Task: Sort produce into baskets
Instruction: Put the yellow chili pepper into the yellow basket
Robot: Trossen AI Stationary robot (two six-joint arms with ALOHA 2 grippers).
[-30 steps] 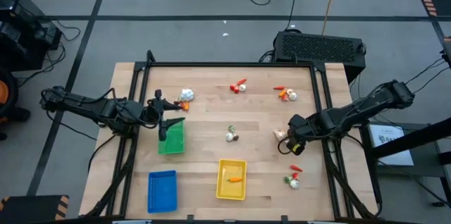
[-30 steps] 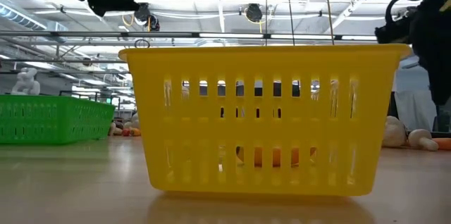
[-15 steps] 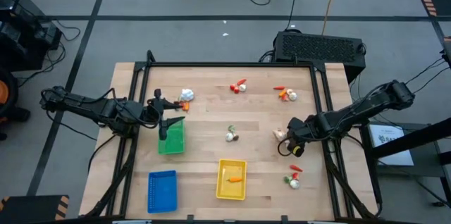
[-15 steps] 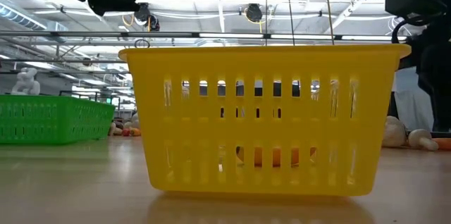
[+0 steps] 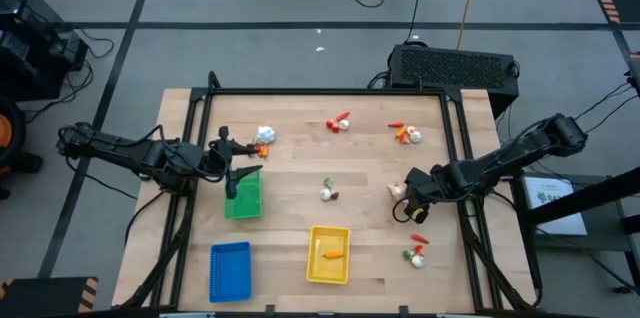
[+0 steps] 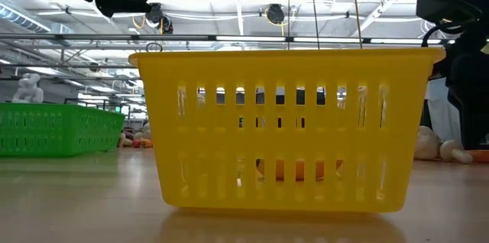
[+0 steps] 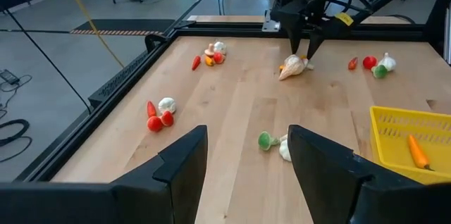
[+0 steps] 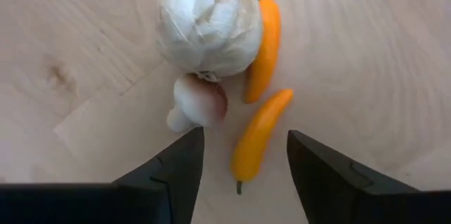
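- Orange peppers (image 8: 258,136), two in number, lie on the wooden counter (image 5: 300,173) beside a white garlic bulb (image 8: 204,23) and a small pale piece (image 8: 199,102); the lower pepper sits directly between the fingers of the right gripper (image 8: 243,175).
- Change: over the last second the right gripper (image 5: 412,204) has shifted slightly in over this cluster, and its fingers have begun to narrow. They remain spread, touching nothing.
- Meaning for the task: the arm appears to be lining up a pick of the lower orange pepper. The grasp is not yet made.
- The left gripper (image 7: 243,157) has not moved. It waits with fingers spread and empty, by the far end of the green basket (image 5: 243,198).
- Baskets, count: three. Green at the left, blue basket (image 5: 229,269) at the near left, yellow basket (image 5: 328,254) near the middle of the front edge.
- Sorted so far: one orange piece (image 5: 333,253) in the yellow basket. The blue basket looks empty; contents of the green one cannot be told.
- Loose produce, count: six groups on the counter, including the cluster under the right gripper.
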